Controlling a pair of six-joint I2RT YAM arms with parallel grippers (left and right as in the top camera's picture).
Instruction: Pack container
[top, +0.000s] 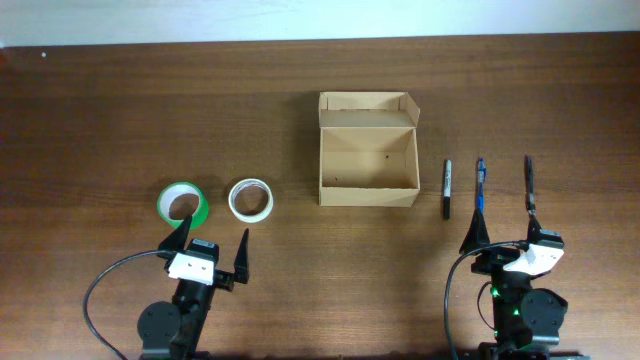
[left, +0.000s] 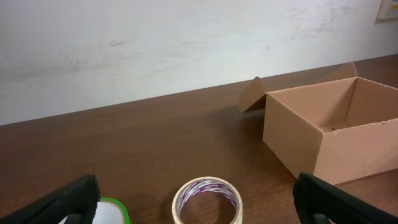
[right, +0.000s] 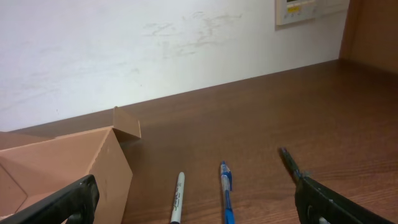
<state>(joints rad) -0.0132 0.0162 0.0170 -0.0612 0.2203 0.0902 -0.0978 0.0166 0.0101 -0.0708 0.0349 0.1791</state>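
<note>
Container (top: 367, 160), lid open at the middle of the surface (top: 100, 100), is seen at 2 o'clock from the left fingers (top: 180, 236) and 10 o'clock from the slightly nearer right fingers (top: 472, 234), both spread wide, empty.

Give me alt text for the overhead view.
An empty, open tan cardboard box sits centre frame. Green tape roll and white tape roll lie left of it, three pens right. The left fingers and right fingers stand open below.
</note>
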